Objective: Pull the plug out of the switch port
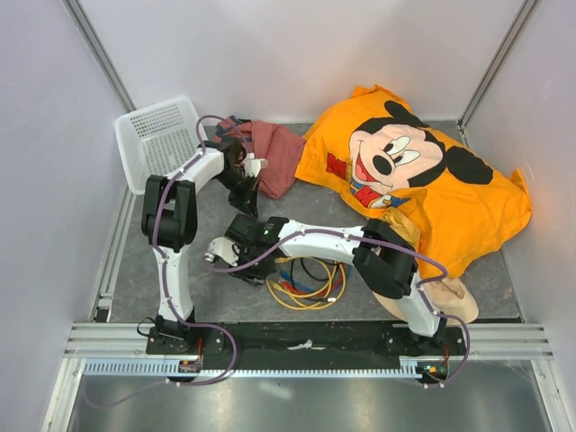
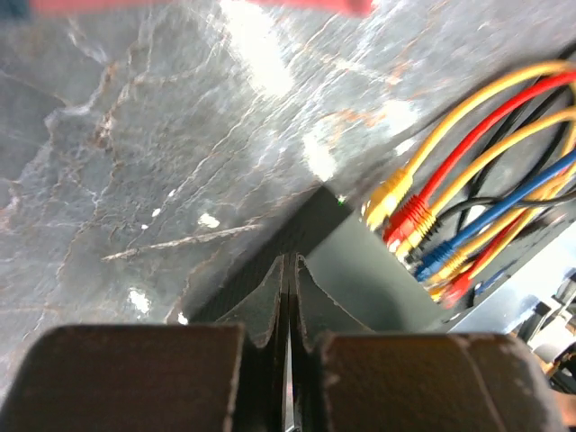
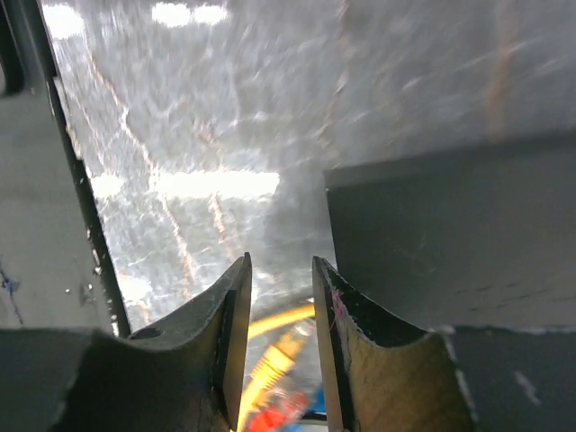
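Switch flat on the grey marbled mat, a little left of table centre, mostly hidden from above under the right wrist. Socket edge turned toward the robot's right, facing the loose coil of cables just beside it. In the left wrist view, that edge on a diagonal, with a yellow plug, a red plug and a blue plug side by side in it; more plugs behind, too blurred to count. Cannot tell the long axis for sure: too much covered in every view.

Left gripper shut tight, pads together, nothing between them, tips low over a corner of the switch; touching or just above, cannot tell. Right gripper with fingers a little apart, clamping nothing. Through the gap, a blurred yellow cable and something red below. Switch's flat top just to the right of the fingers in that view.

Around: white mesh basket at the far left, dark red cloth near it, large orange shirt with a cartoon mouse across the far right. Pale walls on three sides. Metal rail along the near edge, under both arm bases.
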